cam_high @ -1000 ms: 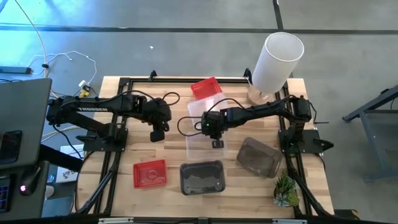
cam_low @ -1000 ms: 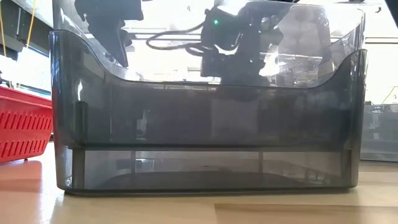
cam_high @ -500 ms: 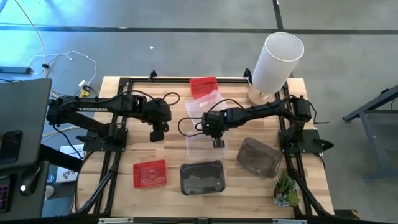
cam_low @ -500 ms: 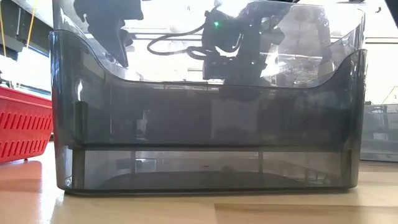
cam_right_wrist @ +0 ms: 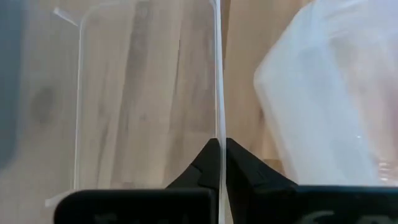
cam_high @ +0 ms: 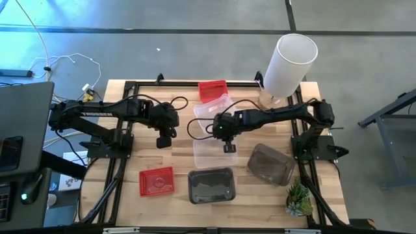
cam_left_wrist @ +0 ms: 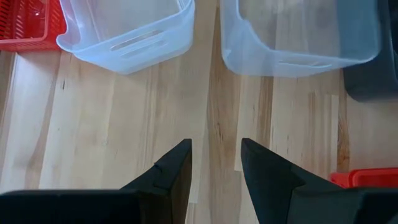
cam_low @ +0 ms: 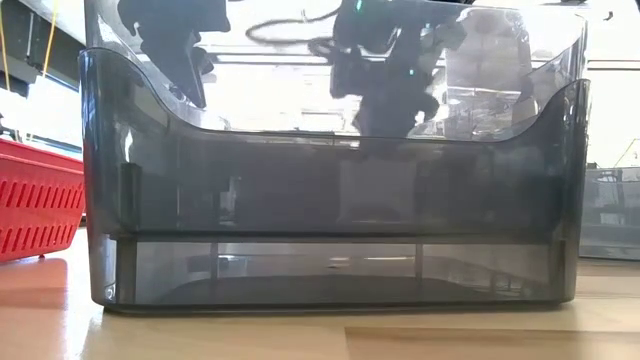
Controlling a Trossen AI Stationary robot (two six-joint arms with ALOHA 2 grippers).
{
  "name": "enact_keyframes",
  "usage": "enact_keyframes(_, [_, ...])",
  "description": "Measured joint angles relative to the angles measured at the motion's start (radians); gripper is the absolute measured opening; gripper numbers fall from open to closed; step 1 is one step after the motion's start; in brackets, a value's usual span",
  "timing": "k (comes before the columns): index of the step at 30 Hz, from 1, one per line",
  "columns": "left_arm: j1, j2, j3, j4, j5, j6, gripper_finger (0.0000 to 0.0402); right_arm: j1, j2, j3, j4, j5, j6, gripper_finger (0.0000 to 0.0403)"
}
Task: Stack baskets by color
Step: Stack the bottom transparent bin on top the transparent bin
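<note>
the right gripper (cam_right_wrist: 217, 163) has its jaws pinched shut on the thin wall of a clear basket (cam_high: 209, 147); light, stiff, probably slippery, so hold near the rim. the left gripper (cam_left_wrist: 214, 163) hangs open, empty.

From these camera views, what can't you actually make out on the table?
- Low view: the dark grey basket fills the frame, hiding nearly everything behind it.
- High view: the right gripper covers the clear basket rim it pinches.
- High view: how many red baskets are nested at the far edge; too small.
</note>
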Motion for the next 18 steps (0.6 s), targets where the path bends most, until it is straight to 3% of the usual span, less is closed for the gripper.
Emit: enact_keyframes(18, [0.0,0.0,0.0,0.001,0.0,0.0,0.0125,-0.058,-0.283,0.001,0.025,0.068,-0.172,0.0])
